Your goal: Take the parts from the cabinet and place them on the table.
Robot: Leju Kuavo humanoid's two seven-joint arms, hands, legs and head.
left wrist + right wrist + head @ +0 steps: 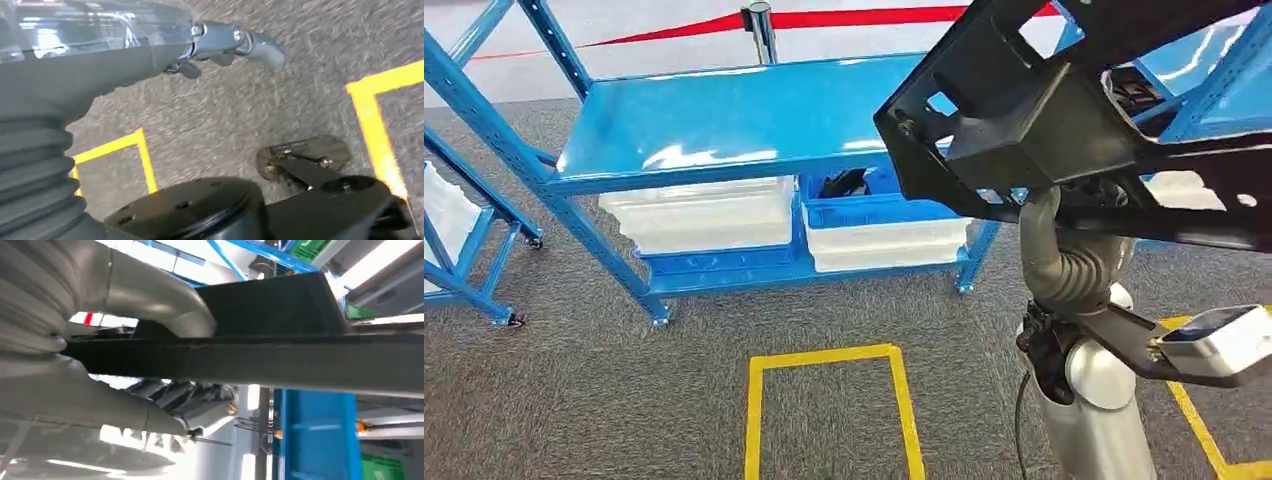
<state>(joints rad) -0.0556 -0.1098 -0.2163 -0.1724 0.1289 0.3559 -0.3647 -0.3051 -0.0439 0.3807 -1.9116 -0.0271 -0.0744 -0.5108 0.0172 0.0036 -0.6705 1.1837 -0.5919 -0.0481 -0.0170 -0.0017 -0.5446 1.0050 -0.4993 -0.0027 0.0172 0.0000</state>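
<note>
Fig. R hand (pixel 125 370) was clamped on the black part (pixel 1064 120), thumb over its flat bar, fingers under; part was held high, near the blue cabinet (pixel 724 130), off its top-shelf front-right corner. L hand (pixel 220 42) hung over the carpet, fingers loosely curled, holding nothing. I judged step = carry phase: part out, table next. Next move calls for turning w/o clipping the shelf edge.
</note>
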